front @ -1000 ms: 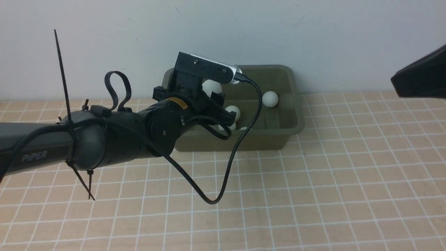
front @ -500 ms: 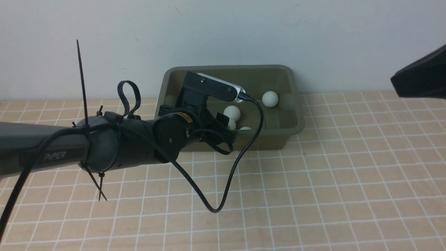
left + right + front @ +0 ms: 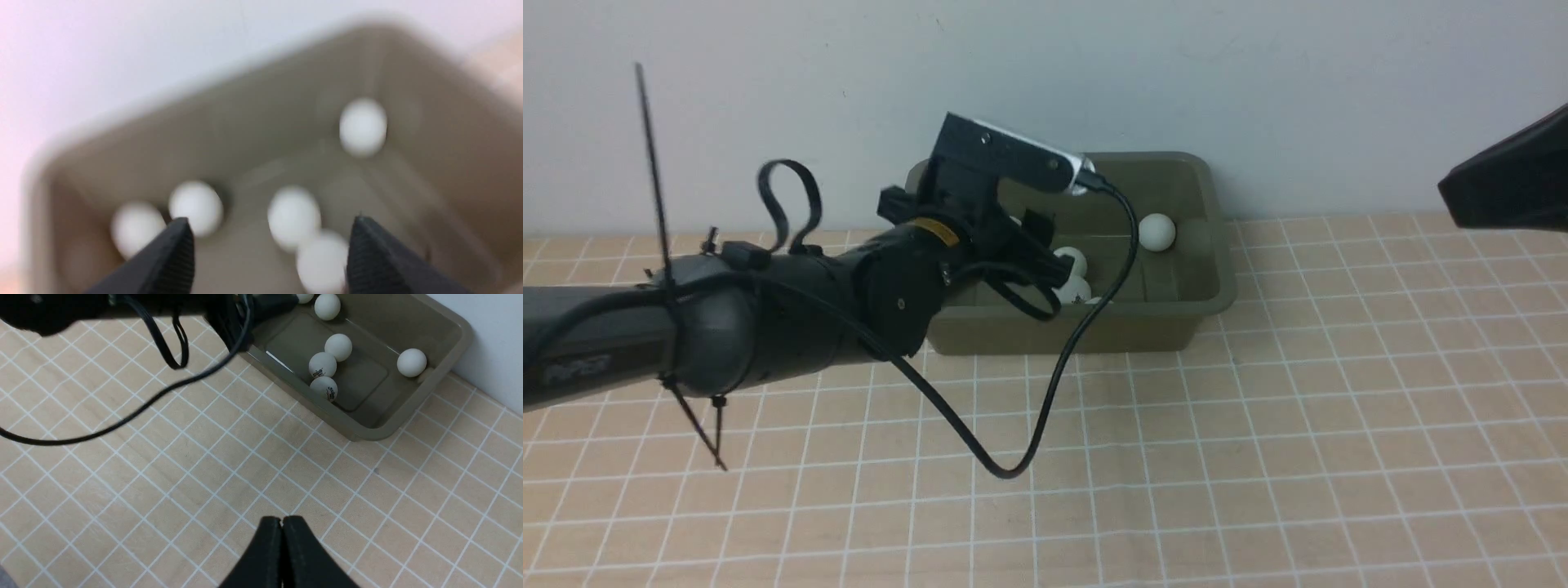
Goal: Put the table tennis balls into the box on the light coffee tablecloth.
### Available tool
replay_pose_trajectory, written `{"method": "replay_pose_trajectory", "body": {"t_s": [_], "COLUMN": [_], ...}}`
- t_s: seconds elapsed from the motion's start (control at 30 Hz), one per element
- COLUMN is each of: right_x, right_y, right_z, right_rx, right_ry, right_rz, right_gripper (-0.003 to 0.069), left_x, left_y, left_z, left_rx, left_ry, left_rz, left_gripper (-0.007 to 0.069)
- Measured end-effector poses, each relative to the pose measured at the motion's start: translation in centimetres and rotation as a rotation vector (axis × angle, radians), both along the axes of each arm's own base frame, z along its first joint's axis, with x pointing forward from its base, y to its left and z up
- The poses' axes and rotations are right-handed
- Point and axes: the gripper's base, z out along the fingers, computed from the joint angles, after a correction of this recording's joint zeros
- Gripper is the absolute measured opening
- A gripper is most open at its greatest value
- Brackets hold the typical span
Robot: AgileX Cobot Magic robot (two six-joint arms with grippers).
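The olive-green box [image 3: 1176, 314] stands at the back of the light coffee tablecloth [image 3: 1258, 449], against the wall. Several white table tennis balls lie inside it; in the front view I see one at the right [image 3: 1156, 231] and two near the middle [image 3: 1078, 287]. My left gripper [image 3: 1033, 245] hovers over the box's left part, open and empty. The blurred left wrist view shows it [image 3: 270, 222] wide open above several balls [image 3: 363, 126]. My right gripper [image 3: 282, 519] is shut and empty above bare cloth, well away from the box [image 3: 445, 318].
The white wall [image 3: 1258, 82] runs right behind the box. The left arm's black cable [image 3: 1013, 469] hangs in a loop above the cloth before the box. Part of the right arm [image 3: 1503, 192] shows at the upper right edge.
A ball seen at the left gripper one second ago no longer shows there. The left arm dipped toward the box, then rose and drew back a little.
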Motion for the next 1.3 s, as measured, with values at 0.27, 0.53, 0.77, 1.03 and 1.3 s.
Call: {"method": "replay_pose_trajectory", "body": {"t_s": [0.27,0.53,0.77,1.03,1.3], "right_x": [0.1,0.0,-1.7,-5.0,-7.0], "right_y": [-0.2,-0.4,-1.7,-4.1,-5.4], "right_z": [0.0,-0.1,-1.7,-8.1,-11.3], "right_rx": [-0.042,-0.066,-0.036,0.042,0.13], "right_ry": [-0.025,-0.039,-0.155,-0.218,-0.266], "right_rz": [0.015,0.01,-0.054,-0.239,-0.341], "right_gripper": [-0.0018,-0.0018,-0.0018,-0.0018,-0.0018], "left_x": [-5.9,-12.8,-18.3,-21.9,-24.7], "left_y": [2.3,5.8,9.3,11.3,13.0], "left_z": [10.1,11.2,8.1,5.8,3.3], "left_rx": [-0.082,-0.107,-0.184,-0.282,-0.343], "left_ry": [-0.093,-0.109,-0.107,-0.087,-0.096], "left_rz": [-0.09,-0.126,-0.074,-0.05,-0.034], "left_gripper": [-0.0028,-0.0069,-0.0069,-0.0069,-0.0069]}}
